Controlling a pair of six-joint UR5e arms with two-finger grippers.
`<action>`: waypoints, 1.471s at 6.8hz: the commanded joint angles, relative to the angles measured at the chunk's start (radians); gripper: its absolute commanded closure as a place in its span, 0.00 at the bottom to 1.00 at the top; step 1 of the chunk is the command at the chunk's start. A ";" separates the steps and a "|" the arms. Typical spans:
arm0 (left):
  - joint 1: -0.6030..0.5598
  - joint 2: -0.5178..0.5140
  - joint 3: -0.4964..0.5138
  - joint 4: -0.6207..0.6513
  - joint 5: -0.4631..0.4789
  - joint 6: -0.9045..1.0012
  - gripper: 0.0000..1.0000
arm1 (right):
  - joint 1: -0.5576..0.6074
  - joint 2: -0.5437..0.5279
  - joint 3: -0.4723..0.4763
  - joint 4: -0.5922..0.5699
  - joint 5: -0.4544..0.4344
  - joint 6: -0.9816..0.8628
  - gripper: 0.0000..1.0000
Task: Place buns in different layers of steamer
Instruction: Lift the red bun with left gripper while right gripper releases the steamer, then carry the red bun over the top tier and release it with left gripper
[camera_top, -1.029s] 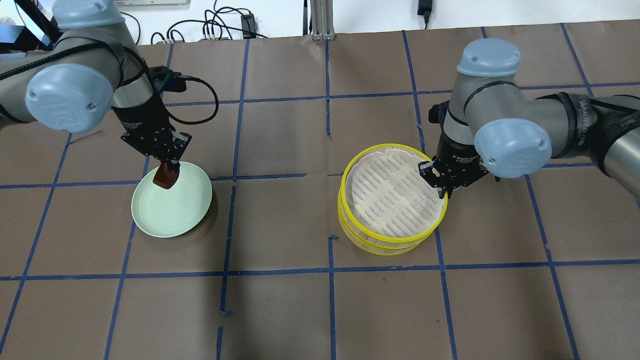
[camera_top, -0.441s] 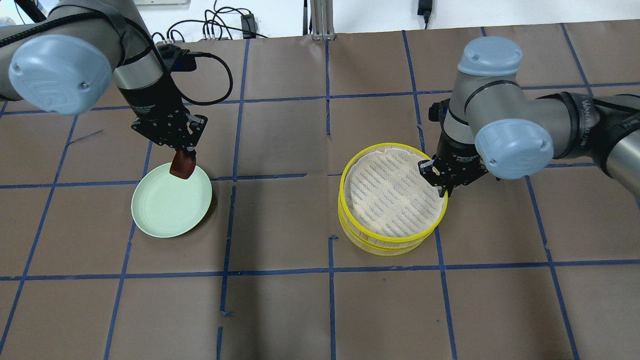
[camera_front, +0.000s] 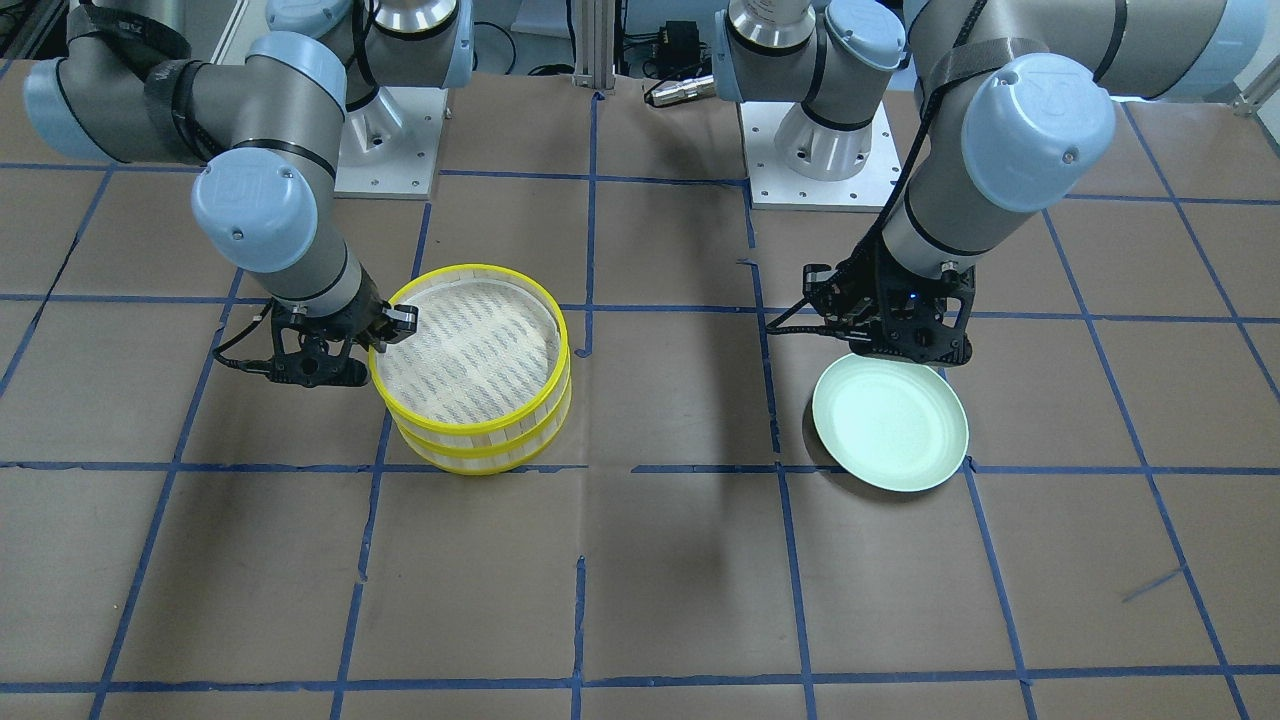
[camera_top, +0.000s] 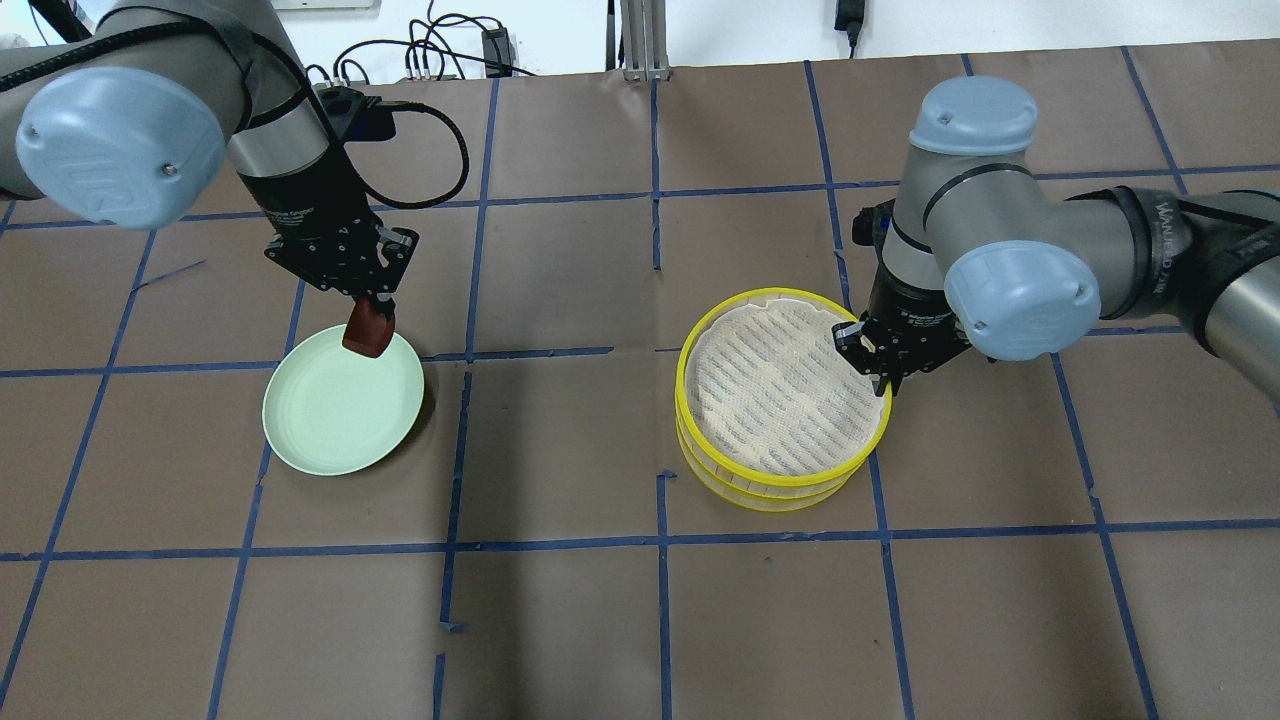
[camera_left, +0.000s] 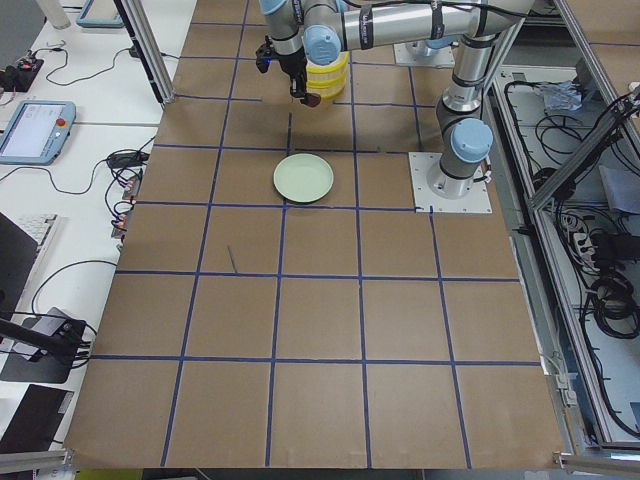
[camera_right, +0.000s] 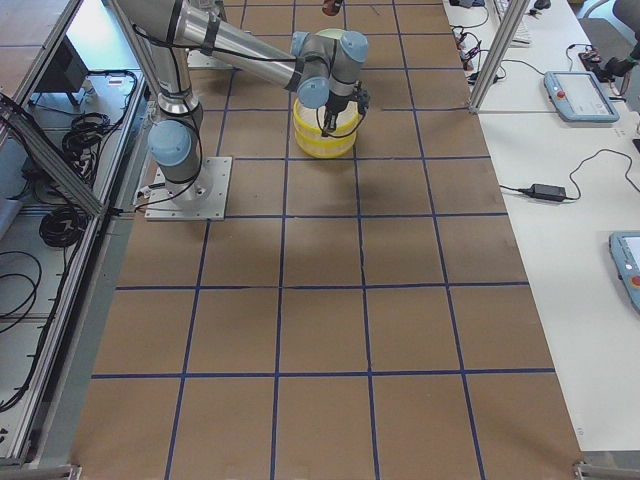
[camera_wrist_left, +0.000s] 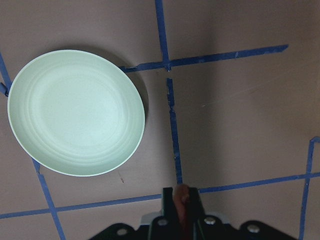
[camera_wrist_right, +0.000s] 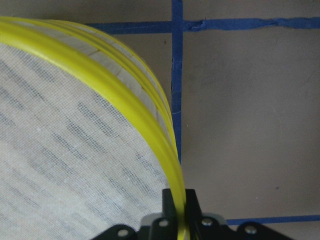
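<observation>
Left gripper (camera_top: 371, 318) hangs over the plate's (camera_top: 325, 425) one o'clock edge, pinching the brown bun (camera_top: 367, 338); right gripper (camera_top: 882, 378) pinches the steamer's (camera_top: 680, 385) three o'clock rim.

Grey arms (camera_top: 1085, 235), pale-blue joint caps (camera_top: 1008, 300)

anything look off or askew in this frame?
No, the steamer's top tray sits squarely over the lower tray, rims lined up, with the right claw pinching its rim. The left claw holds the brown bun cleanly. Nothing spilled or damaged.
</observation>
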 joint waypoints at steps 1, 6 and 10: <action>-0.001 0.000 0.001 0.000 -0.002 0.000 0.81 | 0.001 0.009 -0.001 -0.005 0.018 0.002 0.48; -0.196 -0.058 0.004 0.099 -0.173 -0.312 0.82 | -0.061 -0.074 -0.214 0.249 0.012 -0.029 0.00; -0.441 -0.240 -0.010 0.495 -0.420 -0.655 0.66 | -0.081 -0.103 -0.277 0.344 0.013 -0.038 0.00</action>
